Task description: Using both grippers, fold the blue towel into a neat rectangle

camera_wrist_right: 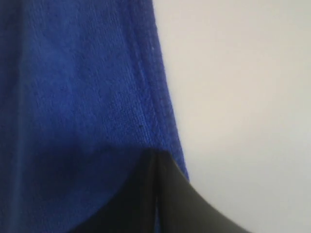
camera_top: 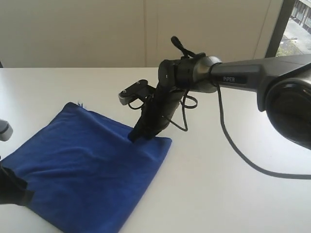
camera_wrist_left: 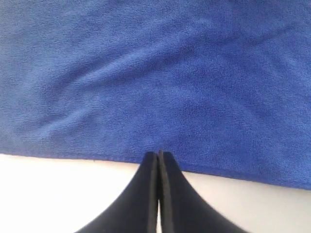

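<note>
While towel (camera_top: 87,170) lies flat on desk (camera_top: 218,194), blue, softly wrinkled, left hand (camera_wrist_left: 159,156) pressed together at its hem, right hand (camera_wrist_right: 156,155) pressed together near corner; pinch unclear.

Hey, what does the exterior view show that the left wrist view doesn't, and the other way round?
Only the exterior view shows most of the blue towel spread flat, the right arm with its cable, and the right gripper down near the towel's right corner. Only the left wrist view shows the left gripper close up, jaws shut, tips at the towel's hem. Both show blue towel on the white table.
</note>
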Robot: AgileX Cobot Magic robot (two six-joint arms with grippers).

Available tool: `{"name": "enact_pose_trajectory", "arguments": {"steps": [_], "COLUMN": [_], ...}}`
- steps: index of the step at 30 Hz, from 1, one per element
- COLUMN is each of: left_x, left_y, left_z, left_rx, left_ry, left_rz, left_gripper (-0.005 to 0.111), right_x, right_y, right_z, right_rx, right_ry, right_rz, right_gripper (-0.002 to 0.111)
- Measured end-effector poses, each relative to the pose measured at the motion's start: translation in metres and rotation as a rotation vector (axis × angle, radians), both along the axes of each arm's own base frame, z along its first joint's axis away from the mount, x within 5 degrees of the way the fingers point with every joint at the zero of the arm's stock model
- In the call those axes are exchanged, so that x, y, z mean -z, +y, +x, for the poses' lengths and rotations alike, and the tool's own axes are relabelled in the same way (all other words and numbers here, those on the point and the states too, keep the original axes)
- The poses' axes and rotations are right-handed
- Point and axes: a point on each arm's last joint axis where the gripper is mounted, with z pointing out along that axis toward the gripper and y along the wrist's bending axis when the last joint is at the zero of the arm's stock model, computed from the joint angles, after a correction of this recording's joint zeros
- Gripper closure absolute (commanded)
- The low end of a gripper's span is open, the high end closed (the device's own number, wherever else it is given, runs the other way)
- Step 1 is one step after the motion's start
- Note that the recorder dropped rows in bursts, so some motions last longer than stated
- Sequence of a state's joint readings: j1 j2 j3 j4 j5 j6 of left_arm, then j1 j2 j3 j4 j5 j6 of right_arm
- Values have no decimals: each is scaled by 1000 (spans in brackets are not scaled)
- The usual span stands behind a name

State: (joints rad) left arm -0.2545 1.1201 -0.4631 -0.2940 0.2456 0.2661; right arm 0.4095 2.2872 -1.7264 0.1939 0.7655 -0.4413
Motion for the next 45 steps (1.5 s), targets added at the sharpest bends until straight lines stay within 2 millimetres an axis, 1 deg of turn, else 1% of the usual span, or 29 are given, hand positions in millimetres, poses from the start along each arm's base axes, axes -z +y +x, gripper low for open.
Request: {"name": "enact_pose_trajectory", "arguments": {"steps": [3, 6, 12, 17, 22, 25, 30, 34, 37, 40, 45], "left_x": [-2, -5, -5, -4, -4, -6, -10, -12, -12, -13, -12], "left_y": [1, 1, 1, 1, 1, 1, 1, 2, 2, 2, 1], "left_z": [-3, -3, -4, -5, -7, -9, -11, -12, -12, -12, -13], "left_rx": [-8, -10, -12, -8, -1, 1, 0, -2, -3, -3, -11], "left_ry": [-29, -49, -47, -30, -12, -17, -38, -49, -51, -53, -40], "left_rz": [-8, -12, -15, -16, -16, -19, -28, -34, -36, -37, -53], "left_gripper": [107, 107, 107, 107, 107, 107, 107, 107, 107, 107, 107], "right_x": [1, 1, 0, 0, 0, -1, 1, -1, 0, 0, -4], "right_y": [-6, -17, -35, -44, -52, -59, -74, -82, -87, -88, -76], "right_z": [1, 2, -2, -10, -21, -33, -60, -82, -102, -123, -154], "right_rx": [47, 77, 107, 121, 136, 136, 156, 161, 163, 161, 143], "right_ry": [14, 32, 90, 174, 223, 255, 308, 321, 337, 338, 349], "right_rz": [-46, -120, -284, -392, -455, -492, -521, -506, -480, -450, -414], "right_gripper": [108, 108, 108, 108, 108, 108, 108, 108, 108, 108, 108]}}
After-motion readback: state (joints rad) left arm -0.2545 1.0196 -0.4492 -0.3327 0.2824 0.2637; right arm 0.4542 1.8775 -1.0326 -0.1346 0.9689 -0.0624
